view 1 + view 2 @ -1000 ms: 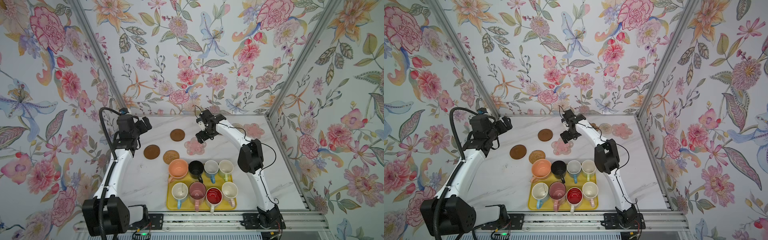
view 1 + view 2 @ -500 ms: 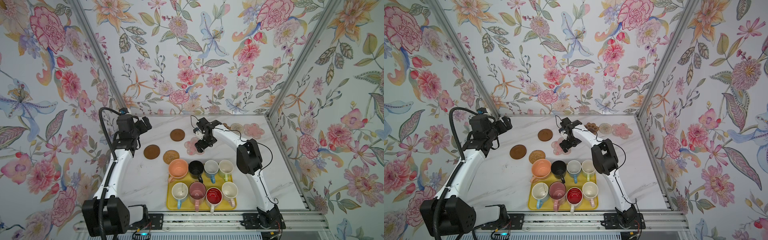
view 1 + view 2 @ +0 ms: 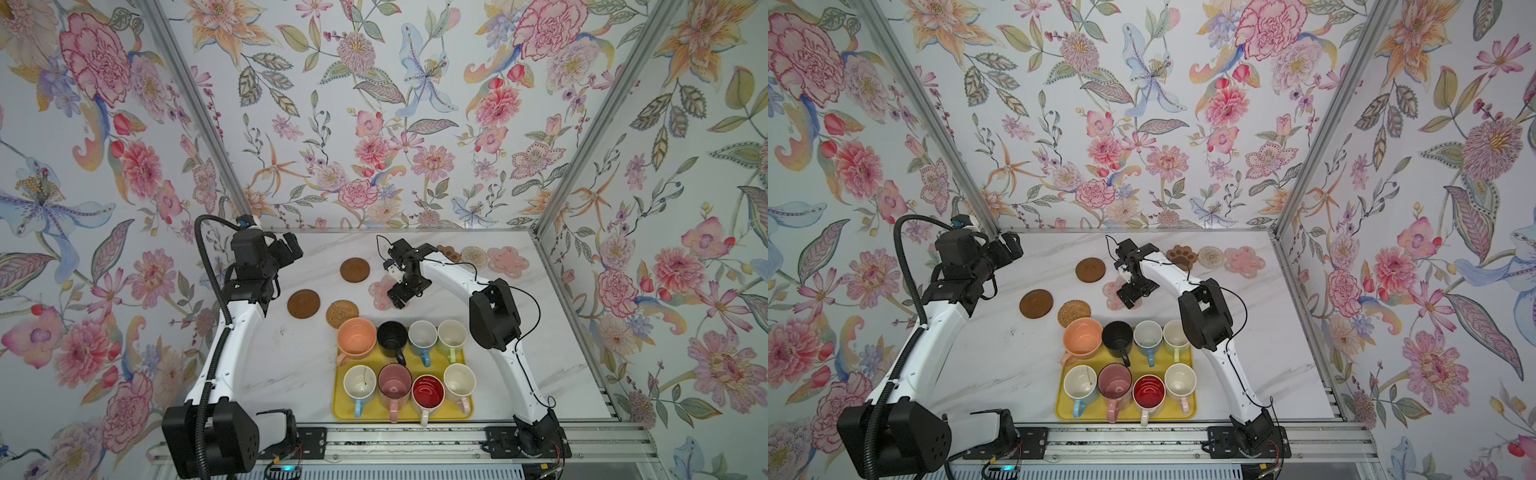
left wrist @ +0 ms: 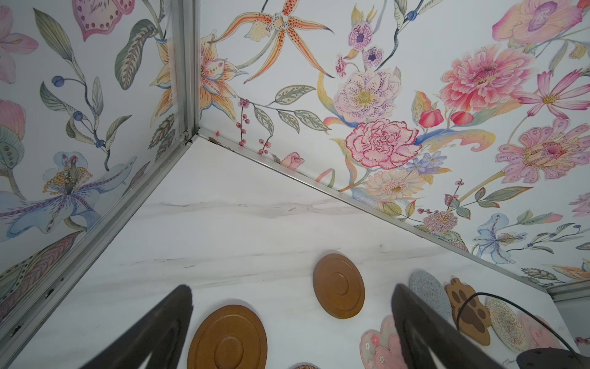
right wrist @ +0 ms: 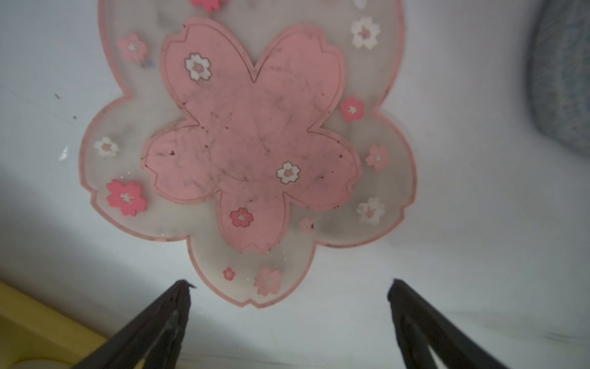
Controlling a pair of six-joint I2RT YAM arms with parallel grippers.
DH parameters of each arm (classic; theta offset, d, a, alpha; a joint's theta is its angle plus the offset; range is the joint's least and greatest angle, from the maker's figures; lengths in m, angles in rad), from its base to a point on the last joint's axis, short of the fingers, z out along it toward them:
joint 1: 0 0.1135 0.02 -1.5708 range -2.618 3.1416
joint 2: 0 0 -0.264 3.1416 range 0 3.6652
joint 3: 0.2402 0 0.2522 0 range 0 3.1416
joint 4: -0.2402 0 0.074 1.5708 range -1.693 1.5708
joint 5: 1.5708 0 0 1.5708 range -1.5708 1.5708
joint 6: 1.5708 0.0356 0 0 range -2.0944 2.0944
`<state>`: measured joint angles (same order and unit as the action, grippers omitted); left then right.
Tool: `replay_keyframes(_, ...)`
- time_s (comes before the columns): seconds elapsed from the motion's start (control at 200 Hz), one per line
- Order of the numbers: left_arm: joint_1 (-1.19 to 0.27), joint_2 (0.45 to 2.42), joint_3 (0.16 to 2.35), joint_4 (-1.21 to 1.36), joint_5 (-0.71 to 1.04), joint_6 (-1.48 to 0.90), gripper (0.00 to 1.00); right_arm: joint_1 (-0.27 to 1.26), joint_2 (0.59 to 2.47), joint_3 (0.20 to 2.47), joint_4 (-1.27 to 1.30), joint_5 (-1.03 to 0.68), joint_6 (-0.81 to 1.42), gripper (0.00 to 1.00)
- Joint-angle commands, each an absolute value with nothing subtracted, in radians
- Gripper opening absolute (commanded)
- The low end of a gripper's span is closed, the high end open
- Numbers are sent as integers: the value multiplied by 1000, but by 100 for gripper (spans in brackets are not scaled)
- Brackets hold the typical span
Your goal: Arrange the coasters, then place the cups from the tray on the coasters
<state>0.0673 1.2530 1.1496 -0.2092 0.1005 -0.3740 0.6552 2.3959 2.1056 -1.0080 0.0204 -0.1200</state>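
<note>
Arranging: pink flower coaster flat on the table, just beyond the tray.
Right end effector: jaws spread, empty, astride one petal.
Petal: thin, so it likely needs a low edge pinch.

In both top views you lose part of the near pink flower coaster under the right gripper. The grey round coaster is only a blurred sliver at your right wrist view's edge, and in both top views the right arm covers it. The tray there is a soft yellow corner, cut off. In the left wrist view a finger of the left gripper hides part of the same pink flower coaster, and the rattan coaster barely clears the edge.
</note>
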Motion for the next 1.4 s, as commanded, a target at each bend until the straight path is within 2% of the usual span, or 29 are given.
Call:
replay_keyframes(0.0,78,1223,1130,-221,103,-370,99,662,2431,2140,-1019,47,-120,98)
replay_keyframes(0.646,80,1173,1115,-236,92,-361,99,658,2574,2303,-1021,86,-69,98)
replay_keyframes(1.151,80,1151,1110,-248,94,-374,99,615,2737,2580,-1019,117,11,98)
replay_keyframes(1.396,80,1151,1109,-248,101,-380,99,595,2692,2649,-1019,76,60,99)
